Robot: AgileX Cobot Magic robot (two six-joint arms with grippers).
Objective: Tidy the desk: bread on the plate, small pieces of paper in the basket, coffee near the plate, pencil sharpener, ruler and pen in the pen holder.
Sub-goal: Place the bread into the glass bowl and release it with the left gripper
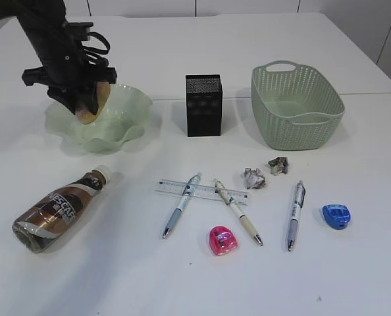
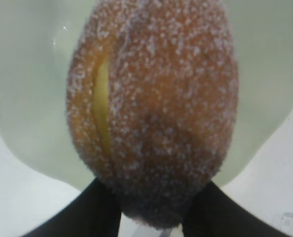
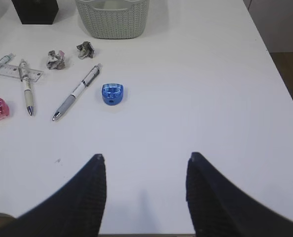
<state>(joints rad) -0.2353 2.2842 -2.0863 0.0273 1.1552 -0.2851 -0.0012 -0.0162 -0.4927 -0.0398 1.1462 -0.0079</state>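
The bread hangs over the plate, gripped at its end by the left fingers. The right fingers stand spread, holding nothing, above the bare worktop, well short of the blue sharpener.

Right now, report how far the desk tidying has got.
Nothing looks finished yet. In hand: the left gripper holds the bread over the plate, not released. Left: the coffee lies on its side just in front of the plate; two paper scraps, the ruler, three pens and both sharpeners sit on the desk. The basket and pen holder look unfilled. The right gripper is open, empty.
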